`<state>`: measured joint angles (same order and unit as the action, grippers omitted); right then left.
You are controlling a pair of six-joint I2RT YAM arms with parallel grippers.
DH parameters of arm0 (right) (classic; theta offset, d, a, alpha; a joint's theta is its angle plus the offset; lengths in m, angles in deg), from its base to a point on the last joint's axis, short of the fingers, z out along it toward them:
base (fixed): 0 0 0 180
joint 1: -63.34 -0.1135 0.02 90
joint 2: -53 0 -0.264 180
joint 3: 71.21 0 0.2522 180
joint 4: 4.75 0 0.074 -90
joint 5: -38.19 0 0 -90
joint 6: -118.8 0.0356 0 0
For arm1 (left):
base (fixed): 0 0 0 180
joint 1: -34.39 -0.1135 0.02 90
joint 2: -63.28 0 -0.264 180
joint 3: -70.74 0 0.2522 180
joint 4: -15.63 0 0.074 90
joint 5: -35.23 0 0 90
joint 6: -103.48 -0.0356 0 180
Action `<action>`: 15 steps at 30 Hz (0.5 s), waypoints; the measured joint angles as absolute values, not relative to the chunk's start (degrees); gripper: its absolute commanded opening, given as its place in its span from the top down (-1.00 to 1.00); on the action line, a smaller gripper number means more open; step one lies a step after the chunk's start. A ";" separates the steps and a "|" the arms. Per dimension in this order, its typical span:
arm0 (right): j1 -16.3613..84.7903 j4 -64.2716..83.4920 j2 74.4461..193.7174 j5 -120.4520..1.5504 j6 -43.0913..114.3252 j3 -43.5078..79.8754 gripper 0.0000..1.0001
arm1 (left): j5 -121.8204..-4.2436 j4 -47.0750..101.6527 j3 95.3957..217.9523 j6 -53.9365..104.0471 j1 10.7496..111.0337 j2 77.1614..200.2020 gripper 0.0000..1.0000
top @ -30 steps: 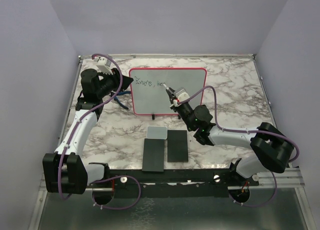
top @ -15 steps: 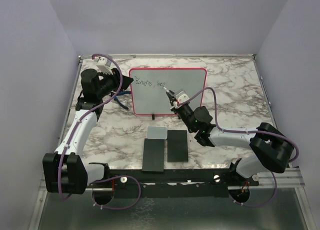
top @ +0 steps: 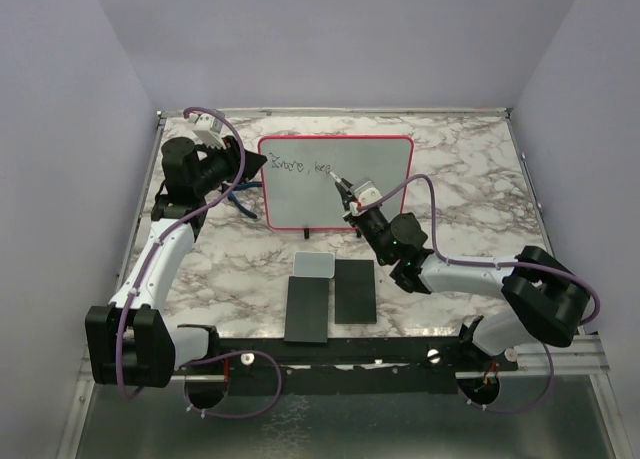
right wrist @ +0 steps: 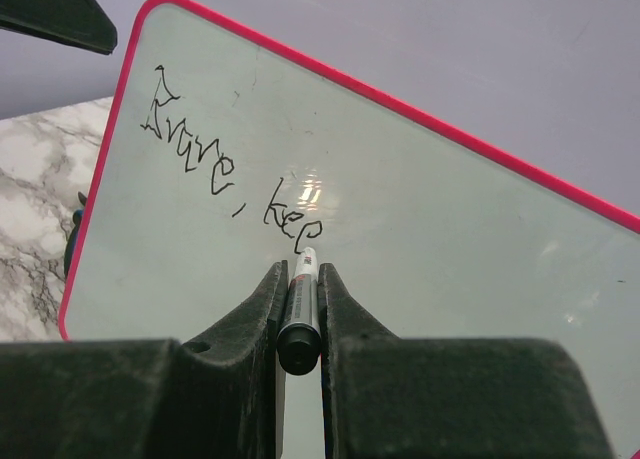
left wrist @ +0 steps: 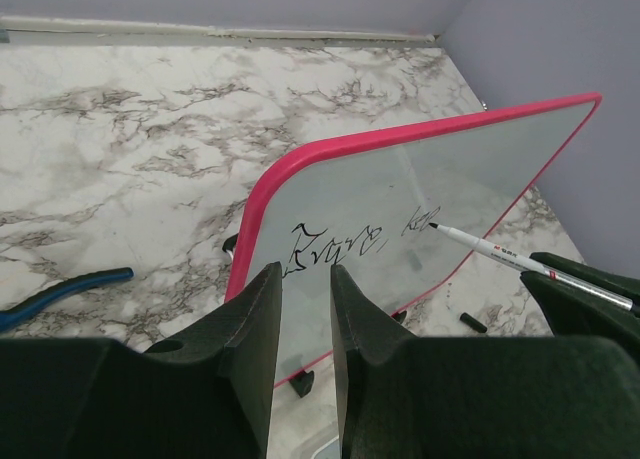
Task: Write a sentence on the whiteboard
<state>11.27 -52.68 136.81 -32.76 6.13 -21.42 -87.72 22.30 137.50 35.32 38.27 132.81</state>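
Right gripper (right wrist: 300, 275) just before whiteboard (right wrist: 440, 229); its marker (right wrist: 300, 314) tip at sentence (right wrist: 225, 174) end

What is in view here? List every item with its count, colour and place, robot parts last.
whiteboard: one, white with a red-pink rim, standing at the table's back middle.
writing: one line, dark, upper left of the whiteboard.
marker: one, white with a black tip, tip at the last letter.
slabs: two, black, flat side by side in front of the whiteboard.
pad: one, grey-white, at the left slab's far end.
blue object: one, left of the whiteboard; too little shows to name it.
table: one, white-grey marble.
left gripper: one, black, fingers slightly apart at the whiteboard's left edge.
right gripper: one, black, shut on the marker.
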 measured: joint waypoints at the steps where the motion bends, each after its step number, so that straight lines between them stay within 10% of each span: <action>1: 11.27 -52.65 136.81 -32.76 6.13 -21.42 0.99 | -87.72 22.30 137.50 35.32 38.27 132.81 0.46; 15: 11.29 -51.26 130.87 -36.21 6.98 -24.11 0.99 | -87.72 22.30 137.50 35.32 38.27 132.81 0.46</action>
